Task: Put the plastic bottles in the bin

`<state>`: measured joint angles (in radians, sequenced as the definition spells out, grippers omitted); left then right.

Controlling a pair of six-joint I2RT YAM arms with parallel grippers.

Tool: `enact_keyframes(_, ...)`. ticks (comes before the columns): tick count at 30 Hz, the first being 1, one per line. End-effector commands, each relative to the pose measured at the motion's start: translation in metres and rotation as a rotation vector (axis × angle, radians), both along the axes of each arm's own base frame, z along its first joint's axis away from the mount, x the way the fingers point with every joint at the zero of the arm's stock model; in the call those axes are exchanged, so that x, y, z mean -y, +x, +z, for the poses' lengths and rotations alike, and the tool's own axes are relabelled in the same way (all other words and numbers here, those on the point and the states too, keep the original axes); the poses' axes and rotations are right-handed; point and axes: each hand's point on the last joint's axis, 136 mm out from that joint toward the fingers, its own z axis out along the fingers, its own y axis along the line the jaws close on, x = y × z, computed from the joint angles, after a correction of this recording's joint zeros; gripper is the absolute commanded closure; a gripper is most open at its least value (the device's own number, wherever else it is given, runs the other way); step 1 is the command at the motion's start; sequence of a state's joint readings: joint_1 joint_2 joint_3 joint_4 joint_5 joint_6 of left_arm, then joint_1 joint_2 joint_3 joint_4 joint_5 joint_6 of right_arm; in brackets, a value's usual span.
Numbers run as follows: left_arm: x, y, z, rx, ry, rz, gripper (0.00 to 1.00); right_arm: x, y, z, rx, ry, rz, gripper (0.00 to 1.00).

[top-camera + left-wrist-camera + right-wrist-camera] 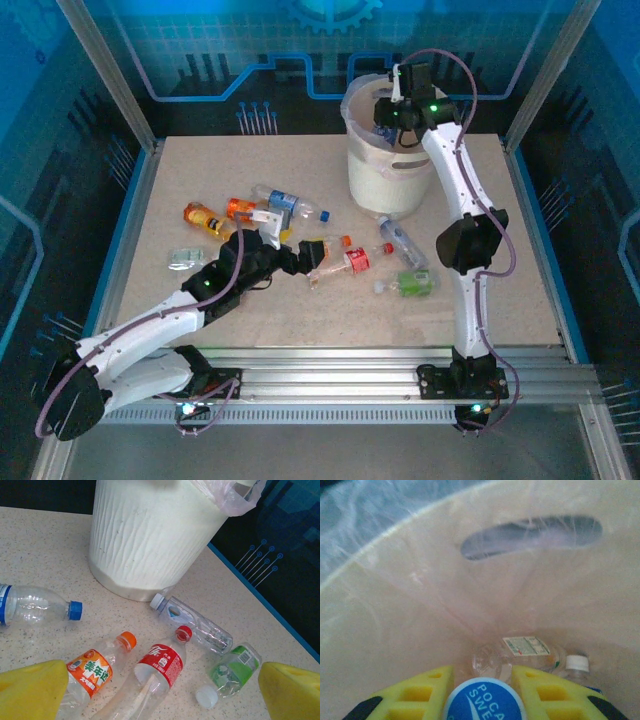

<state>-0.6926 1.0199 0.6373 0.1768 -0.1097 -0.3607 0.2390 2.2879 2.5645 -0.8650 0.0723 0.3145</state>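
plastic bottles [345, 258] lay scattered on the table [200, 170] ahead of and beneath the left gripper [160, 695], whose jaws stood wide above a red-labelled bottle [161, 664]. the right gripper [482, 682] was clamped on a blue-capped bottle [484, 702] inside the bin [410, 610], a clear bottle [520, 652] lying below it. judged step: the drop; next, those jaws needed to part, and then the left gripper to sink and close. the held bottle's body was cut off at the frame's edge, and the bin's bottom looked hazy.

Several plastic bottles [159, 667] lie beside the white bin [150, 535].
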Motion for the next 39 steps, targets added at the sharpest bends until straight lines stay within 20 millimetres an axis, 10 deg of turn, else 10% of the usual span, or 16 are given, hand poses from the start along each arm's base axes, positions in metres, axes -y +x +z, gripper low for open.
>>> enact_keyframes(1,-0.003,0.004,-0.002,-0.008,0.005,0.024,0.01,0.001,-0.001,-0.02,-0.071,0.061,0.008,0.87)
enact_keyframes(13,-0.003,0.006,-0.003,-0.017,0.02,0.029,0.01,0.012,-0.003,-0.027,-0.102,0.033,0.01,0.39)
enact_keyframes(25,-0.006,0.008,-0.004,-0.01,0.056,0.037,0.01,0.025,-0.024,0.041,0.015,0.007,-0.004,0.0)
enact_keyframes(39,-0.002,0.008,0.005,0.048,0.117,-0.001,0.01,0.031,-0.095,0.099,0.059,-0.045,-0.016,0.0)
